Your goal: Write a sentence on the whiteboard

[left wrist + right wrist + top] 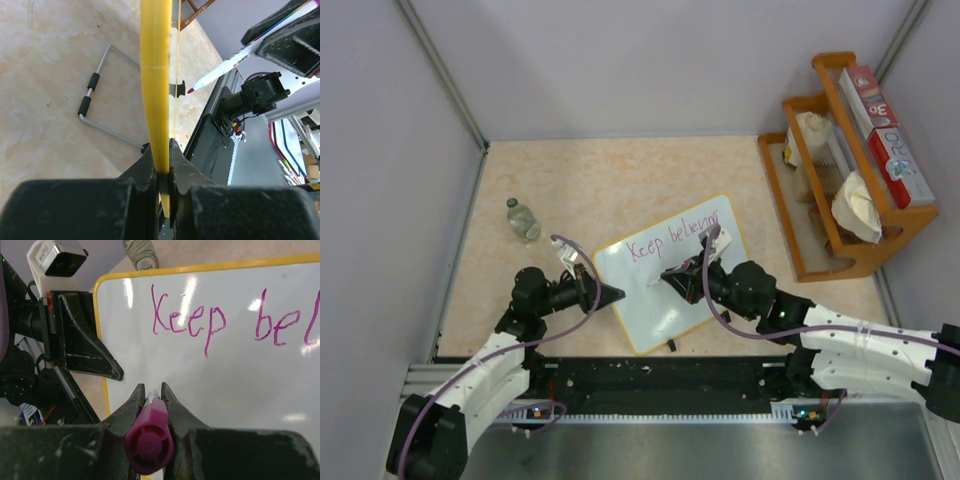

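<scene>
The whiteboard (670, 290) lies tilted on the table, white with a yellow rim. It bears the sentence (672, 238) in purple-pink marker, reading "Keep believing"; the right wrist view shows "Keep be" (190, 320). My left gripper (615, 294) is shut on the board's yellow left edge (156, 90). My right gripper (668, 278) is shut on a purple marker (150, 437), its tip close to the blank board below "Keep". The marker tip also shows in the left wrist view (192, 90).
A clear bottle (523, 220) stands on the table to the left of the board. A wooden rack (840, 170) with boxes and cloths stands at the right. A wire stand (95, 107) lies under the board. White walls enclose the table.
</scene>
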`<action>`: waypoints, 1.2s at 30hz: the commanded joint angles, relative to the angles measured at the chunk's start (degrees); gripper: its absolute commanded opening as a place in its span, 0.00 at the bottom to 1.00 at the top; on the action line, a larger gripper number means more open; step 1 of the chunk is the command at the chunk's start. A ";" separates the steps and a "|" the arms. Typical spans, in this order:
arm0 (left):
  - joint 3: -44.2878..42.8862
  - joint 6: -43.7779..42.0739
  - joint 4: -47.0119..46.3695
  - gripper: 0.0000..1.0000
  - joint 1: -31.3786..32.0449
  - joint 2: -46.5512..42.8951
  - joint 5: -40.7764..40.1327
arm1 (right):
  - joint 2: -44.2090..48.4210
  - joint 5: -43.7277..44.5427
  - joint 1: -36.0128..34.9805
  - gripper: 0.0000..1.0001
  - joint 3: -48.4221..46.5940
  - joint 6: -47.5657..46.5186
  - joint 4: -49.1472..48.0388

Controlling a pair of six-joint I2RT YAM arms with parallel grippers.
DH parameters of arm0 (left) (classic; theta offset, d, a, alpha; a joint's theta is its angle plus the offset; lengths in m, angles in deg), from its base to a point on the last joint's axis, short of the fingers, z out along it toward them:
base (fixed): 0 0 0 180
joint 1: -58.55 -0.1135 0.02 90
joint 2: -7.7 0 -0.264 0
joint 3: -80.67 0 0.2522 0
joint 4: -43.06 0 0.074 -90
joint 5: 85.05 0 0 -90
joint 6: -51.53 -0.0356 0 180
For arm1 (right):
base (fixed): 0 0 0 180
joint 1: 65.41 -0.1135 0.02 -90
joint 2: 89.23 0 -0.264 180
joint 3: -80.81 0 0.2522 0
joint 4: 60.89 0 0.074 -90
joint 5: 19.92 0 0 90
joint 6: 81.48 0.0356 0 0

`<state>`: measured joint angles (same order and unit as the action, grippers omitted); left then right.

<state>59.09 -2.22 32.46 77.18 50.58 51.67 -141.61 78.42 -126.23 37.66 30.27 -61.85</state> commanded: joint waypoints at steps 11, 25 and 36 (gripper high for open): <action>1.93 -8.21 3.35 0.00 0.61 0.19 1.80 | -4.48 4.05 -0.97 0.00 -6.65 1.09 -3.03; 1.84 -8.30 3.35 0.00 0.62 0.37 1.71 | -6.24 2.91 -1.06 0.00 -5.51 1.44 -3.21; 1.84 -8.30 3.35 0.00 0.61 0.37 1.80 | -6.24 1.16 -1.06 0.00 -4.45 1.88 -2.07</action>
<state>59.09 -2.22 32.46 77.18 50.58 51.65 -147.54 80.34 -126.43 33.94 31.69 -62.99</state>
